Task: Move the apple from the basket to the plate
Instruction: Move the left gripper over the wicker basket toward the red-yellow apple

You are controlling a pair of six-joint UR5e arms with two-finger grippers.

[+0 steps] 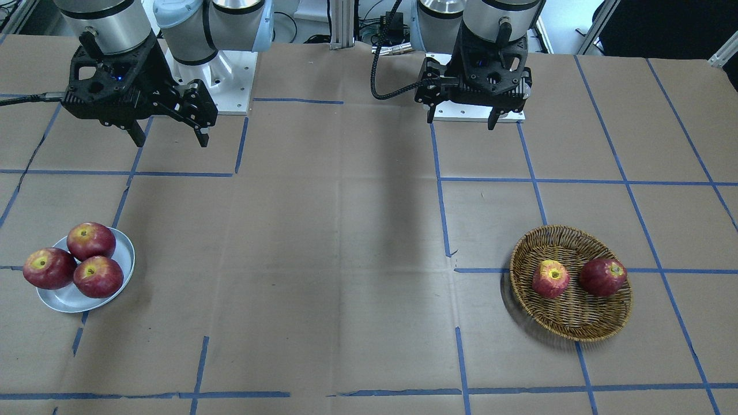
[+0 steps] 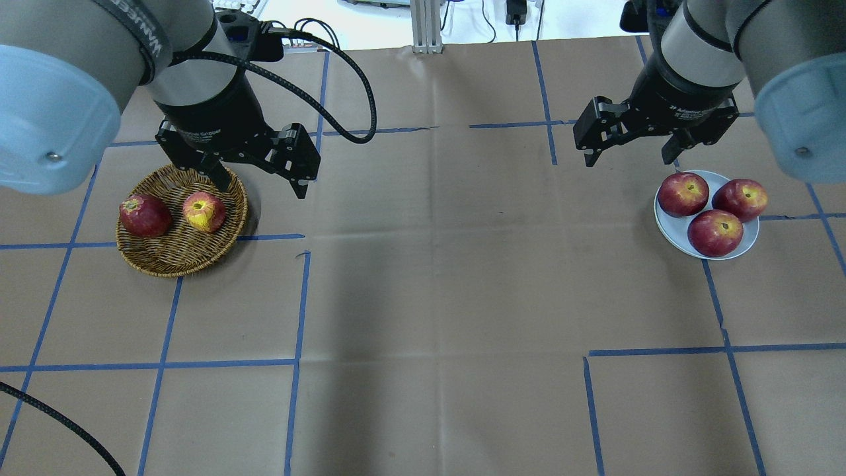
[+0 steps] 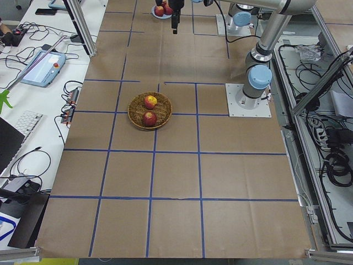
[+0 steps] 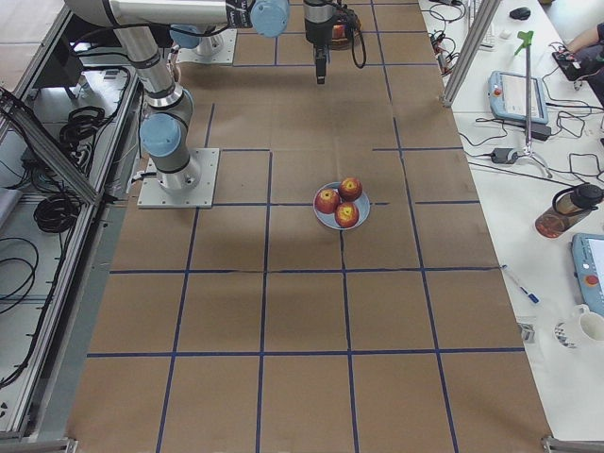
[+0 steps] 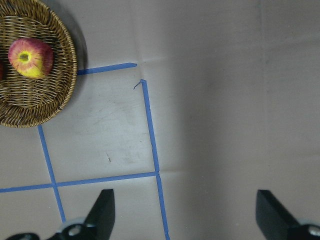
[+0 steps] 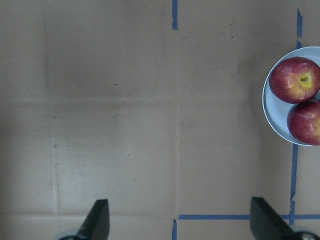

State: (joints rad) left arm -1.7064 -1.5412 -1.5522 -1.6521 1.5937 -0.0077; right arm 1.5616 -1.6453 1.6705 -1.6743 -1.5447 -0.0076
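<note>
Overhead exterior view: the apple lies dimple up in the right half of the basket, at the table's left. A darker apple sits a little apart on its left in the same basket. The left gripper hangs above the table, off to the right of the apple and clear of it. One of its fingers shows over the basket's far rim and the other over bare table. Its jaws are spread wide and grip nothing. In the left wrist view the apple is in the upper left corner, well left of the left finger, and only bare table shows between the two fingers. Far to the right, the right gripper hangs just left of the plate, also spread wide and empty. Three dark apples crowd the plate, touching one another.
</note>
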